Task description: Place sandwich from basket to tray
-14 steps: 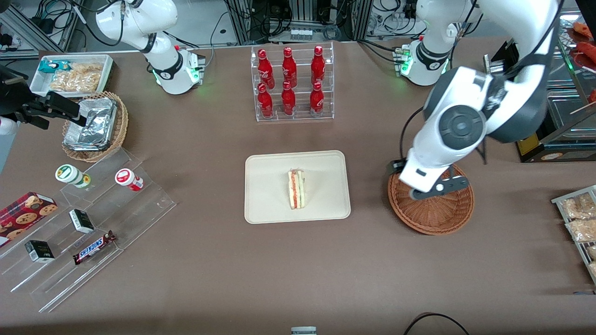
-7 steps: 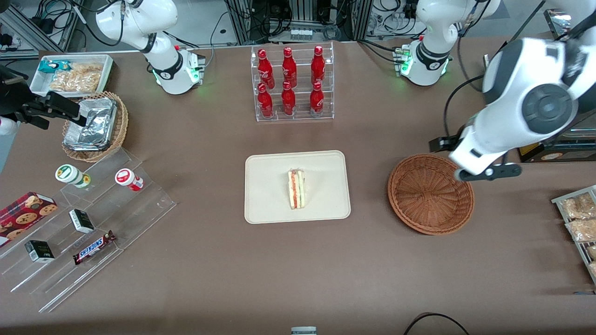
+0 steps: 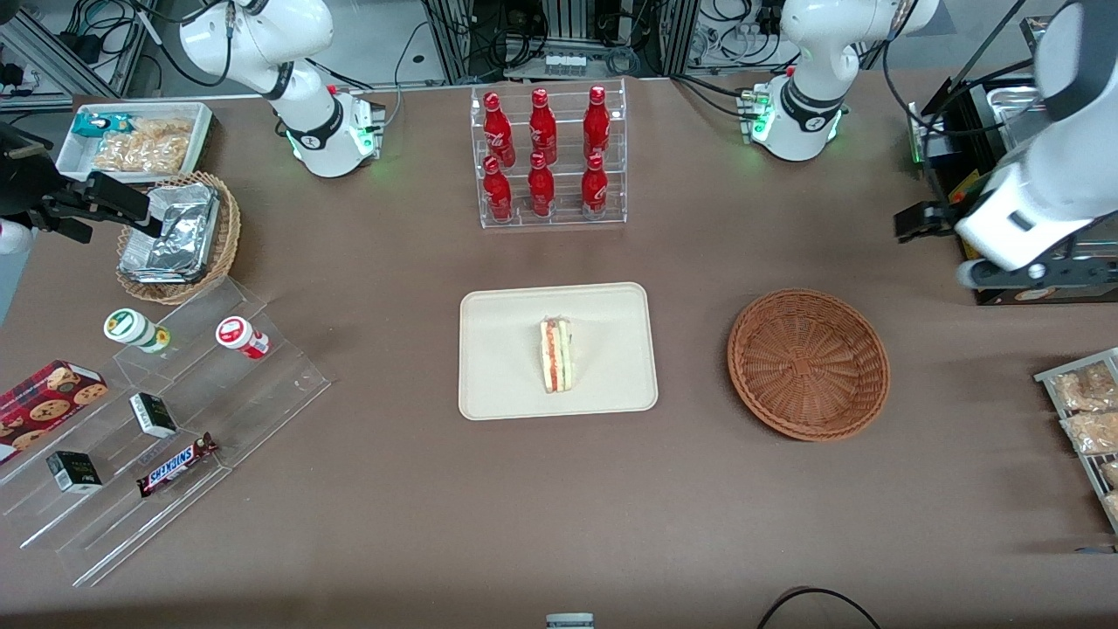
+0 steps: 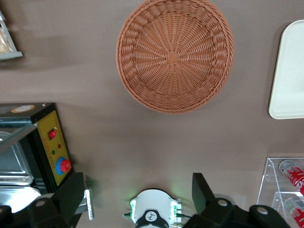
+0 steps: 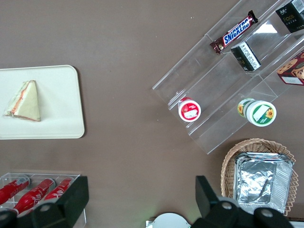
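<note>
The sandwich (image 3: 556,355) (image 5: 24,100), a pale wedge with red and green filling, lies on the cream tray (image 3: 507,349) (image 5: 57,95) (image 4: 289,71) at the table's middle. The reddish-brown wicker basket (image 3: 808,362) (image 4: 175,54) stands empty beside the tray, toward the working arm's end. My gripper (image 3: 1035,273) (image 4: 137,194) hangs high above the table, past the basket at the working arm's end and farther from the front camera than the basket. It is open, with nothing between its fingers (image 4: 71,194).
A black appliance with a red button (image 4: 52,147) (image 3: 1004,262) sits under the gripper. A rack of red bottles (image 3: 548,157) stands farther from the front camera than the tray. Snack bags on a rack (image 3: 1087,419) lie nearer. A tan basket of foil packs (image 3: 179,236) and acrylic steps (image 3: 166,419) lie toward the parked arm's end.
The gripper has swung from high above the basket up and away toward the working arm's end of the table. The sandwich has stayed on the tray.
</note>
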Action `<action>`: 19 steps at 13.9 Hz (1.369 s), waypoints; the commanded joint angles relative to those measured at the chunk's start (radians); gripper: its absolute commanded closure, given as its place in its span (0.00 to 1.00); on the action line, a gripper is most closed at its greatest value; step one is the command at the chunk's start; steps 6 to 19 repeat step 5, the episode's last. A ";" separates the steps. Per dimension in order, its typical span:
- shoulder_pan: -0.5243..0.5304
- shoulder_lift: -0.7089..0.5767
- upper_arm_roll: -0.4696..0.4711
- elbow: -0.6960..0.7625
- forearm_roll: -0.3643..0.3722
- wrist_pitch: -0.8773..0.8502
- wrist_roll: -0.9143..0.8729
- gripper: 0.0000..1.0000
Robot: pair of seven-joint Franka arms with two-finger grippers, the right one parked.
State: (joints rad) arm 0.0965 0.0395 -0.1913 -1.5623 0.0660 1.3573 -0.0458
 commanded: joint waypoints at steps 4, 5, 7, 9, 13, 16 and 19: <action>-0.038 -0.001 0.078 0.054 -0.034 -0.009 0.047 0.00; -0.038 -0.003 0.078 0.054 -0.035 -0.009 0.047 0.00; -0.038 -0.003 0.078 0.054 -0.035 -0.009 0.047 0.00; -0.038 -0.003 0.078 0.054 -0.035 -0.009 0.047 0.00; -0.038 -0.003 0.078 0.054 -0.035 -0.009 0.047 0.00; -0.038 -0.003 0.078 0.054 -0.035 -0.009 0.047 0.00; -0.038 -0.003 0.078 0.054 -0.035 -0.009 0.047 0.00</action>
